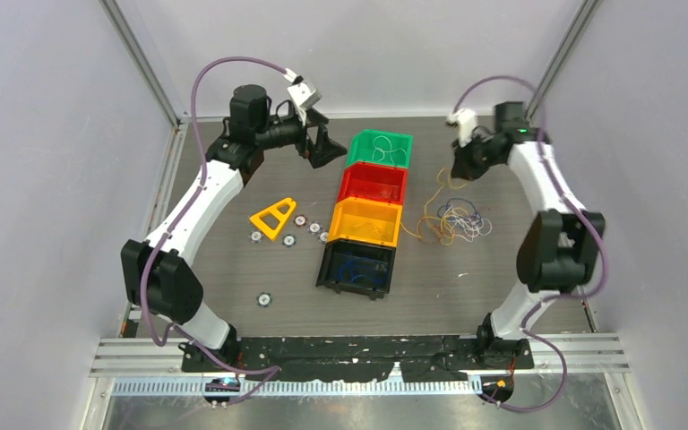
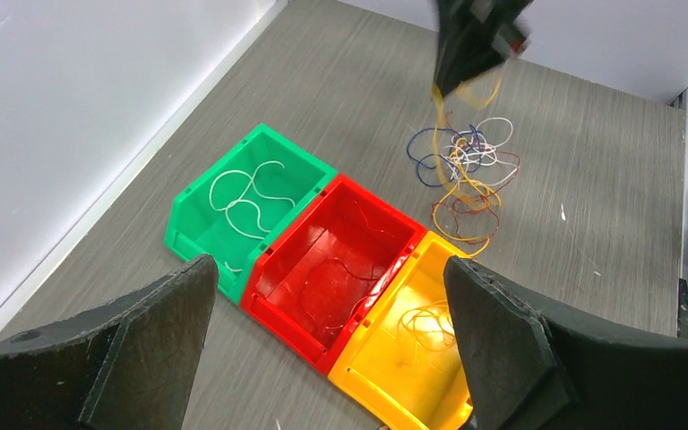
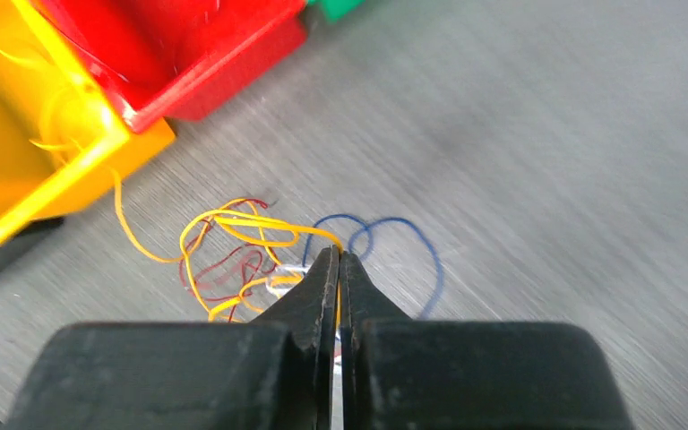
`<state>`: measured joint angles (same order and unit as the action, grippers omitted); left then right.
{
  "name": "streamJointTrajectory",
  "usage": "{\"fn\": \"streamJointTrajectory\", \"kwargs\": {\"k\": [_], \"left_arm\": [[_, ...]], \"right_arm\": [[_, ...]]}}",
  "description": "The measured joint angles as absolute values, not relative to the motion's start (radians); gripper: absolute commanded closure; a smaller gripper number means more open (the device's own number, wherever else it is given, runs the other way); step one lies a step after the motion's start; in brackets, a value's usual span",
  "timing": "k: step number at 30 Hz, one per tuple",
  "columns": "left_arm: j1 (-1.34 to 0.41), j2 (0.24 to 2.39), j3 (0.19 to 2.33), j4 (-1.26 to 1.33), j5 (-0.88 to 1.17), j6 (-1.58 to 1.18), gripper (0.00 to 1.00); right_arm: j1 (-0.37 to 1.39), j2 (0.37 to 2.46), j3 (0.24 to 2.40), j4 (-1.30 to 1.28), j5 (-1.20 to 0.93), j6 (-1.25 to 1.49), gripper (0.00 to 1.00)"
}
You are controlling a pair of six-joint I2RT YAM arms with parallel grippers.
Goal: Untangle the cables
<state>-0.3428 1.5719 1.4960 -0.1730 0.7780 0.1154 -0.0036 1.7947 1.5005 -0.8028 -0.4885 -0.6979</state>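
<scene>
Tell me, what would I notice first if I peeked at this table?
Probably the row of bright bins down the middle of the table: green, red, yellow, then black. Just right of them lies a messy tangle of thin coloured cables, and the right hand is pinched shut on one yellow cable from it.

Cables (image 1: 455, 219) lie right of the bins (image 1: 363, 238), seemingly touching one.

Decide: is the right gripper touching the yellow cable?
Touching. The right wrist view shows the right gripper pinching the yellow cable at its closed tips.
</scene>
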Motion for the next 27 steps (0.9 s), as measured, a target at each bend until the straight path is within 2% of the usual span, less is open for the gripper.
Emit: {"fn": "streamJointTrajectory", "kwargs": {"k": [6, 13, 19, 24, 27], "left_arm": [[-0.380, 1.623, 1.548, -0.174, 0.778, 0.139, 0.01], [-0.484, 1.673, 1.663, -0.170, 0.782, 0.191, 0.01], [-0.571, 1.737, 1.789, -0.106, 0.813, 0.178, 0.01], [-0.683, 1.840, 1.847, 0.007, 0.846, 0.126, 0.01], [-0.757, 1.937, 1.898, 0.057, 0.867, 0.079, 0.11]], "right_arm": [[-0.183, 1.502, 1.581, -0.764, -0.702, -0.522, 0.95], [-0.205, 1.257, 1.614, -0.545, -0.860, -0.184, 0.95], [-0.223, 1.202, 1.680, -0.334, -0.869, 0.076, 0.95], [-0.225, 1.202, 1.719, -0.263, -0.848, 0.162, 0.95], [-0.225, 1.202, 1.719, -0.253, -0.828, 0.179, 0.94]]}}
